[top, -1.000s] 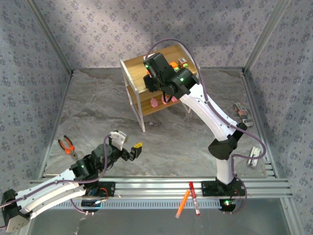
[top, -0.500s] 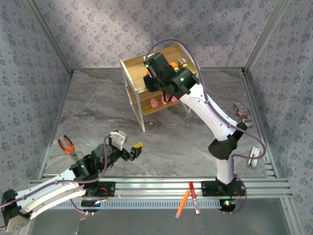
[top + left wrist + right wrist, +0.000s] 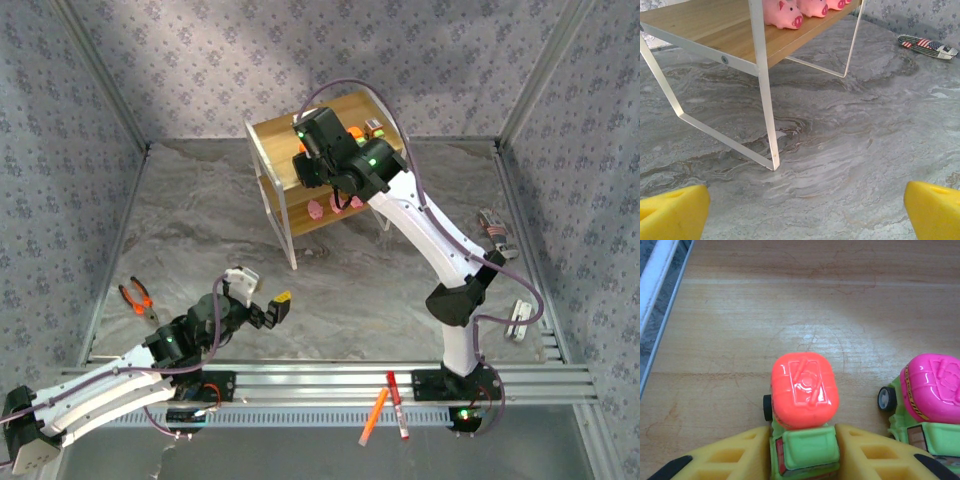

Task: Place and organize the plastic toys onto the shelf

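Grey marbled counter (image 3: 840, 150) runs underfoot, and on it stands the small two-tier shelf of light wooden boards on a thin white frame (image 3: 272, 140). On the shelf's top board sits a little yellow-green plastic truck with a glossy orange top (image 3: 802, 390), wheels down, just beside a matching truck with a pink top (image 3: 935, 390). Pink plastic pigs (image 3: 785, 12) line the shelf's lower board.

The right gripper (image 3: 802, 442) hangs over that top board, its yellow jaws lying against both flanks of the orange truck's green cab (whether they pinch or merely touch, I cannot tell). The left gripper (image 3: 805, 210) sits low on the near side of the shelf, jaws spread wide with nothing between them.

I'd guess these trucks are light, hollow and hard. They look slick on the rounded top and apt to roll on their wheels, so the flat cab sides seem the safest hold.
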Controlling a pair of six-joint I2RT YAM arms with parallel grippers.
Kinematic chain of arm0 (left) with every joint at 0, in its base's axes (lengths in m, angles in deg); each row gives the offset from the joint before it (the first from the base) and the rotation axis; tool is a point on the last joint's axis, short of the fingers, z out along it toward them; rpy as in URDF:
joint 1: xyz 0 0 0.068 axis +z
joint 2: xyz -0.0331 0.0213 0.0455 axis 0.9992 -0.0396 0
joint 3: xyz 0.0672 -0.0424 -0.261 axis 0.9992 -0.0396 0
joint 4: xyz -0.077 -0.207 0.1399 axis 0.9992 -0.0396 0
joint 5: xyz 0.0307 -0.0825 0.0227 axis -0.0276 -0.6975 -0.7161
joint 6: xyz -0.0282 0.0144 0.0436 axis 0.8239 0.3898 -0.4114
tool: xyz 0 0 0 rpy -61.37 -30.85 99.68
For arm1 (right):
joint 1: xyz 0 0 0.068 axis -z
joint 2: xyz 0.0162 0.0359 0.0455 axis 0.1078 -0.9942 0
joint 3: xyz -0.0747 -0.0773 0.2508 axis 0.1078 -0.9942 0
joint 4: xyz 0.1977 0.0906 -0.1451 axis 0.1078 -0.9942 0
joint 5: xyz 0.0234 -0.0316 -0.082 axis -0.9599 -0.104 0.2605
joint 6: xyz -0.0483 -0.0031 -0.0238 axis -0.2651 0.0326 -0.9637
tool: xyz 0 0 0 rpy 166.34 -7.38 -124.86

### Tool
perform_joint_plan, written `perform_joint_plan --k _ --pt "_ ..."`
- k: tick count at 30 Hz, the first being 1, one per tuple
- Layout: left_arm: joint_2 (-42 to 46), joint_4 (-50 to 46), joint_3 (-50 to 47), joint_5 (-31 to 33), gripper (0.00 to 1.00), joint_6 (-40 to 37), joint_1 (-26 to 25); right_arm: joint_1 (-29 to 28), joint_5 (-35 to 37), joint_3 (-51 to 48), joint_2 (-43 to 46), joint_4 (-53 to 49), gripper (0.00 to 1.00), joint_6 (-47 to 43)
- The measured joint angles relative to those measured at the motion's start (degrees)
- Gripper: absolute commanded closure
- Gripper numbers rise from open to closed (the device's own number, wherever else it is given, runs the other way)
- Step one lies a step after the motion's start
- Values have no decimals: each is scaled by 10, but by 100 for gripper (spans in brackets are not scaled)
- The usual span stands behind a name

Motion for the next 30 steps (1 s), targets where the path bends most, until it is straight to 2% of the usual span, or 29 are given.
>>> perform_joint_plan --k 15,30 --pt "0 0 0 0 1 0 0 0 0 1 0 -3 58 0" --pt "-4 0 0 0 0 0 0 -7 7 2 2 -4 46 -2"
